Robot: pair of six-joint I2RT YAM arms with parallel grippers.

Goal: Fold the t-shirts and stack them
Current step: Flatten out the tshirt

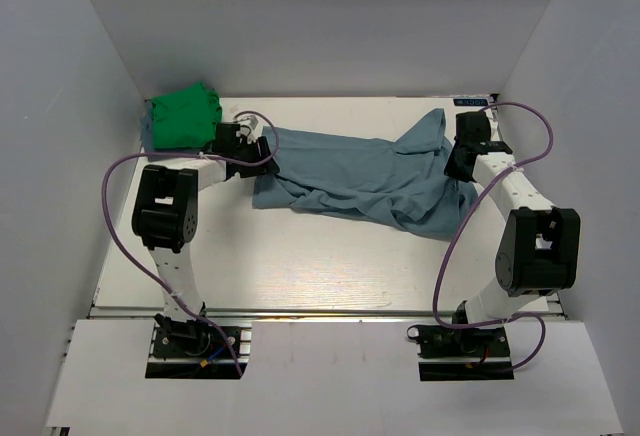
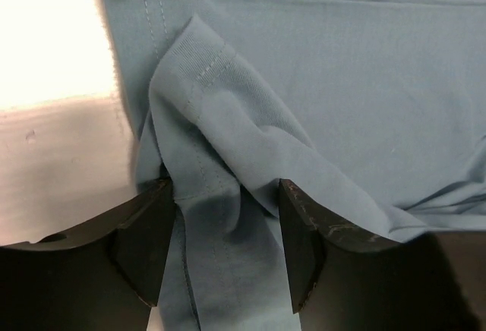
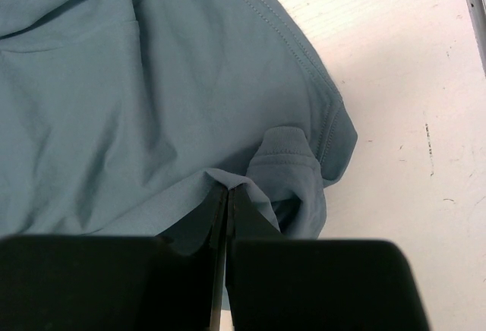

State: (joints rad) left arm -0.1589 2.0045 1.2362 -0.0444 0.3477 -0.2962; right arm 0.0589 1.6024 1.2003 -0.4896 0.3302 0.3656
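Though rumpled, blue-grey t-shirt (image 1: 350, 181) on table (image 1: 300, 266)

A white table (image 1: 330, 256) with a faint wood grain sat boxed in by plain white panels: a back wall (image 1: 320, 26), a left wall (image 1: 50, 156) and a right wall (image 1: 590, 106). A metal rail (image 1: 330, 309) edged its near side, under bright, even light

White table (image 1: 300, 266), plain white walls (image 1: 60, 106)
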